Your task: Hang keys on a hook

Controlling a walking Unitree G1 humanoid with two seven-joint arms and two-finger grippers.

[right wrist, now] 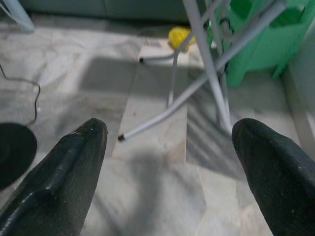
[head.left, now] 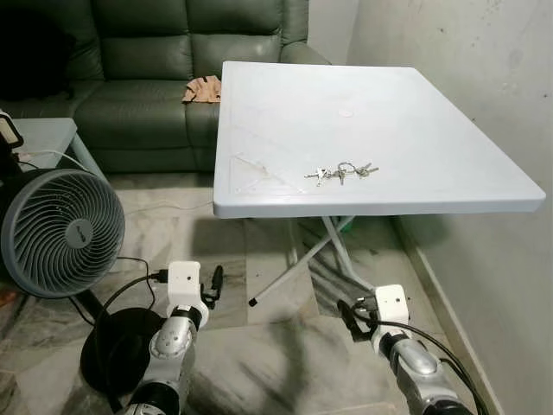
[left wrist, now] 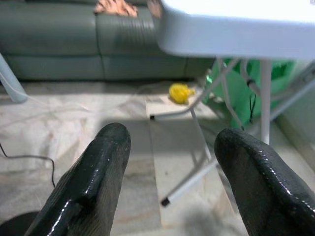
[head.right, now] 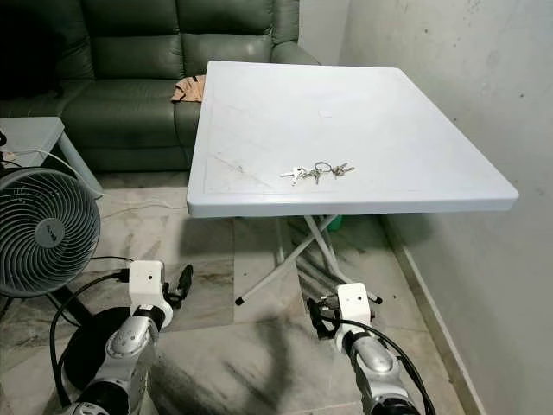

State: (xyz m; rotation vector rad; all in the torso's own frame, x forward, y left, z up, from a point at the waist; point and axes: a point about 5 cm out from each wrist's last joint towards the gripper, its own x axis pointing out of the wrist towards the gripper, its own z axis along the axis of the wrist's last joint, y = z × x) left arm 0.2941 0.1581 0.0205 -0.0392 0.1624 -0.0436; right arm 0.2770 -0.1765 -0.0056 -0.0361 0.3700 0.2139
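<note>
Both grippers, left [head.left: 212, 285] and right [head.left: 347, 318], hang spread and empty in front of the table [head.left: 432, 199]; keys [head.left: 341, 172] near its front edge await reaching, seemingly first.

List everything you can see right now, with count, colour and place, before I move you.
Bunch of metal keys: one, silver, near the table's front edge.
Square plastic folding table: one, white, against the wall.
Leather sofa: one, dark green, behind the table.
Crumpled cloth: one, tan, on the sofa seat.
Round floor fan: one, grey, robot's left.
Green plastic object: one, under the table.
Left gripper: jaws open, low.
Right gripper: jaws open, low.
</note>
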